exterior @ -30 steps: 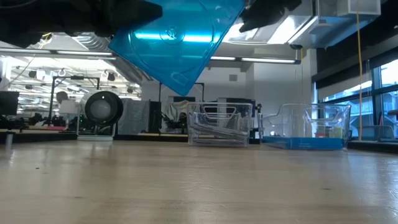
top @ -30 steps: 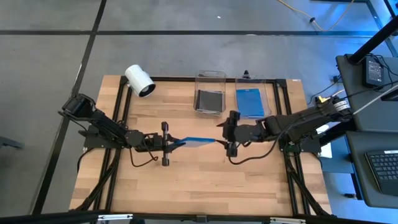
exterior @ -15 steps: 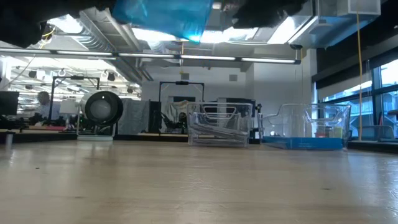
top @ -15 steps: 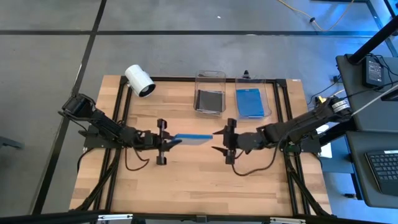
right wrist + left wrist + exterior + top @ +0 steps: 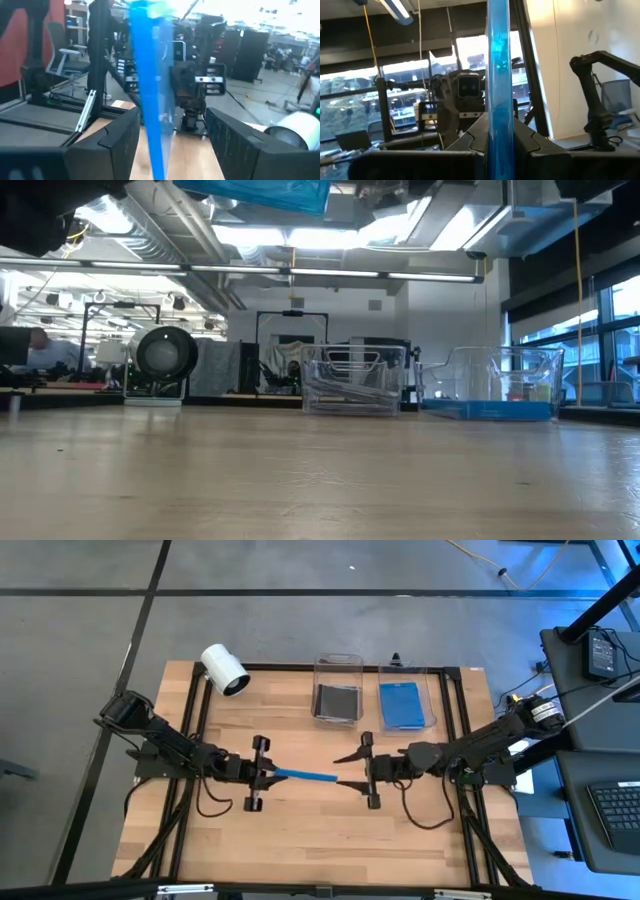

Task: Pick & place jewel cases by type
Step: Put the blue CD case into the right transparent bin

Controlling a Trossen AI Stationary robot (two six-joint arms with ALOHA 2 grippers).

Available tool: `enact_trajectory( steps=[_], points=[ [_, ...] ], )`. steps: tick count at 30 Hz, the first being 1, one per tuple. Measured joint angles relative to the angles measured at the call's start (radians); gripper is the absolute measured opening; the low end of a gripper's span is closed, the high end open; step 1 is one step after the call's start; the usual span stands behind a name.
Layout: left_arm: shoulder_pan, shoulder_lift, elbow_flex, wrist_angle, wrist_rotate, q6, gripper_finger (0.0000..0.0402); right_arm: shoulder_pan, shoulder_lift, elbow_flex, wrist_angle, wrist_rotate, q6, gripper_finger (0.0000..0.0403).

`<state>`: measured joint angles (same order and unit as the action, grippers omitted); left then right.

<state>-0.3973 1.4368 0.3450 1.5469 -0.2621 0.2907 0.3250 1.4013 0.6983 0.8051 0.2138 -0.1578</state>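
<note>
Table [image 5: 300,850]: it carries everything; both arms reach over its middle.
Camera [image 5: 224,670]: at the far left corner of the table.
Two bins: side by side at the far edge, right of the camera.
Left bin [image 5: 337,690]: a case [image 5: 335,700] lies in it.
Right bin [image 5: 407,695]: a case [image 5: 402,705] lies in it.
Raised case [image 5: 305,776]: above the table's middle, between the left tool [image 5: 266,776] and the right tool [image 5: 352,772].
</note>
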Motion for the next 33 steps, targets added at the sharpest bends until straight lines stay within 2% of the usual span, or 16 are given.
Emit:
enact_trajectory(
  steps=[10,18,22,33],
  points=[
    [-0.002,0.000,0.000,0.007,-0.011,0.027,0.0031,-0.013,0.084,0.064,-0.002,-0.030,-0.005,0.0210],
    [-0.002,0.000,0.000,0.003,-0.027,0.044,0.0031,-0.014,0.080,0.065,-0.059,-0.025,0.000,0.0210],
    [0.000,0.000,0.000,0.004,-0.041,0.041,0.0031,-0.014,0.076,0.065,-0.126,0.053,-0.003,0.0210],
    [0.001,0.000,0.000,0.018,-0.043,0.055,0.0031,-0.013,0.077,0.065,-0.154,0.012,0.025,0.0210]
  ],
)
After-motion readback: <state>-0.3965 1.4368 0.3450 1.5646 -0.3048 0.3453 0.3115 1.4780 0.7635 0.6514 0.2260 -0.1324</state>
